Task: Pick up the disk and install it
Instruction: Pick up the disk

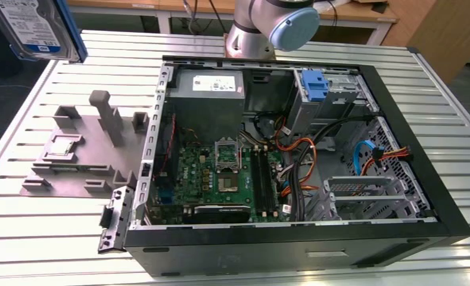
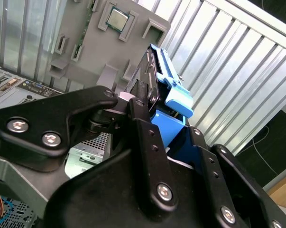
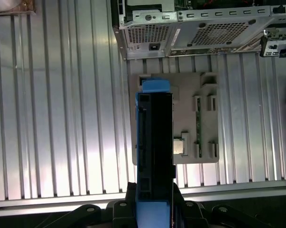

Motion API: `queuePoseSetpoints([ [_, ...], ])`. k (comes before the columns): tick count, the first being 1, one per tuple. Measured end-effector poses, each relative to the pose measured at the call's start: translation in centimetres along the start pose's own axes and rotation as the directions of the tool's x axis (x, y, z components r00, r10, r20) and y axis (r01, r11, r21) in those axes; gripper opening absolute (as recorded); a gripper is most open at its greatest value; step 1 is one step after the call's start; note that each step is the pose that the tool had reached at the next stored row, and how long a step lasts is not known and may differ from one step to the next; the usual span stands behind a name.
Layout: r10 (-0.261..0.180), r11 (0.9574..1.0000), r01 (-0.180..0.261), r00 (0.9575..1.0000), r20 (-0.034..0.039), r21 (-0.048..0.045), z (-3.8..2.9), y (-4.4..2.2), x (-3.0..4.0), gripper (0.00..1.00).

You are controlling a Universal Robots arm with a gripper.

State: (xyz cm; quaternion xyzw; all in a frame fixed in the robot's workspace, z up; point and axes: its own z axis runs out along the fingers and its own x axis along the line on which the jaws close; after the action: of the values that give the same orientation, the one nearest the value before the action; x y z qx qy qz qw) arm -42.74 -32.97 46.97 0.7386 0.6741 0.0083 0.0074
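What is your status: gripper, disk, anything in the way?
Gripper shut on the disk. Disk in the air, edge-on over the grey fixture plate, outside the computer case. No obstacle seen around it.

Robotics lab/workshop — slatted alu bench [image 1: 52, 238] w/ robot arm [image 1: 276, 25], opened PC tower [image 1: 298, 243], grey parts jig [image 1: 84, 158].

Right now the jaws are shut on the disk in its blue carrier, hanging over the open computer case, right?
Not quite. The gripper does have its jaws shut on the disk in its blue carrier, but it hangs over the grey parts holder beside the computer case, not over the case. The first wrist view shows this.
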Motion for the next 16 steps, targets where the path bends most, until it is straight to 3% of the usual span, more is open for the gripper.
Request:
queuePoseSetpoints([
  [16,0.000,1.0000,0.000,1.0000,0.0001,0.0002,-1.63,0.04,0.00,0.37],
])
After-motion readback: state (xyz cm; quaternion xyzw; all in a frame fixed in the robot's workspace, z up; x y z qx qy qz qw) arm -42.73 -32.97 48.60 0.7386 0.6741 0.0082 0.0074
